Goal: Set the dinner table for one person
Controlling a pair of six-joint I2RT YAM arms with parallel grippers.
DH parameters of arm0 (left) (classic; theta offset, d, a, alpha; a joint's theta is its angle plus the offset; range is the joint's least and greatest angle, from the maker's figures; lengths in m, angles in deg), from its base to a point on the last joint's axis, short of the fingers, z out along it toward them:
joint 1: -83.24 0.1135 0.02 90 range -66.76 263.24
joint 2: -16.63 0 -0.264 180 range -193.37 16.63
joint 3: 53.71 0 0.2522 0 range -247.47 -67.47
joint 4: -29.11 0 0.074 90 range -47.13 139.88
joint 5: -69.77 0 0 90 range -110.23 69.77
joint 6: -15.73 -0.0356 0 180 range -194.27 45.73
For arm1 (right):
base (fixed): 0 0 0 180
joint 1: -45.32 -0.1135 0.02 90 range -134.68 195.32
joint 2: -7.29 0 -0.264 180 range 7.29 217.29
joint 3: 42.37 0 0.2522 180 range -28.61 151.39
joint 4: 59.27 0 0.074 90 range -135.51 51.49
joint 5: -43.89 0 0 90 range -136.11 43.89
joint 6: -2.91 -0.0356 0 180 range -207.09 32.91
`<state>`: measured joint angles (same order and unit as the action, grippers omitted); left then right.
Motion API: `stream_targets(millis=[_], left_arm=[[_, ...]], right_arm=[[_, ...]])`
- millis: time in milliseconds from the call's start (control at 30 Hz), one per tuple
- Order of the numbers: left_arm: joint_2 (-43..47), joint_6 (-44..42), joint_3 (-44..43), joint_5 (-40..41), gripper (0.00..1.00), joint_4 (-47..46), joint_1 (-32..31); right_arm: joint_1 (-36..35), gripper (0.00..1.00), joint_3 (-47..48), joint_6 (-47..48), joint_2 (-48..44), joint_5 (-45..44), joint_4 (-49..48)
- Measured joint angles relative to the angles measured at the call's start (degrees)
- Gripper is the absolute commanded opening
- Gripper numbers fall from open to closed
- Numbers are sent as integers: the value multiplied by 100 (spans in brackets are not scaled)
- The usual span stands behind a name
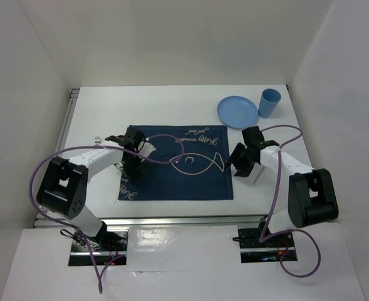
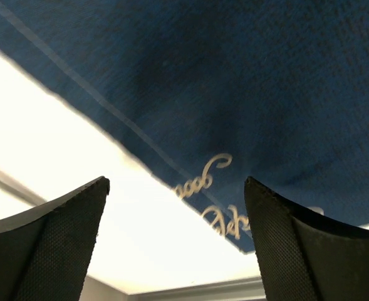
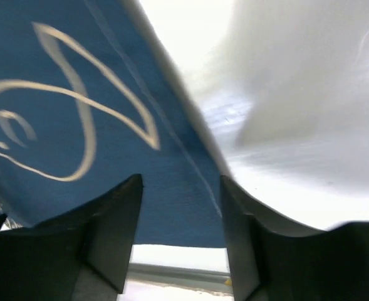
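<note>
Across the whole workspace, the white table [image 1: 171, 103] is being used as a fixed, rigid base, and no handling of it is judged necessary. Towards its near middle, the navy placemat [image 1: 197, 182] with the fish outline is lying flat and fairly square. It is being judged light, soft and limp. An edge or corner would be best pinched and the cloth drawn along, since bunching is likely if it is pushed.

At the far right, the blue plate [image 1: 237, 111] is sitting just beside the upright blue cup [image 1: 270, 102]. Whether they are touching cannot be told. The plate is being judged stiff, light and smooth, best taken by its rim. The cup is being judged light and easily tipped, best clasped across its wall.

The left gripper [image 2: 176, 185] is being held wide open above the placemat's near-left corner, with nothing between its jaws. The right gripper [image 3: 181, 180] is being held parted over the placemat's right edge, gripping nothing.
</note>
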<state>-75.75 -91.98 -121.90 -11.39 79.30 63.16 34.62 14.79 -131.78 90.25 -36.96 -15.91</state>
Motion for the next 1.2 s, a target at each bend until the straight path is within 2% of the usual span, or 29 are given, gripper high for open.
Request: stream_targets(millis=[67,233,333,467,600,833,1200], left_arm=[[149,-4,-74,57,95,101,-2],[459,11,-815,146,97,219,4],[588,48,-1193,140,98,186,114],[658,162,-1394,140,98,160,321],[704,168,-1329,164,98,166,428],[826,306,-1047,179,98,192,476],[828,337,-955,197,98,195,570]], right_arm=[[2,68,404,94,-94,-251,264],[153,69,1169,-105,-411,-852,310],[476,69,1204,-741,-483,-1228,131],[833,67,798,-1840,-396,-1657,-660],[927,67,785,-2522,221,-1840,-1320],[927,64,1759,-2905,1834,-1932,-1947],[988,62,2651,-3058,2938,-1982,-2083]])
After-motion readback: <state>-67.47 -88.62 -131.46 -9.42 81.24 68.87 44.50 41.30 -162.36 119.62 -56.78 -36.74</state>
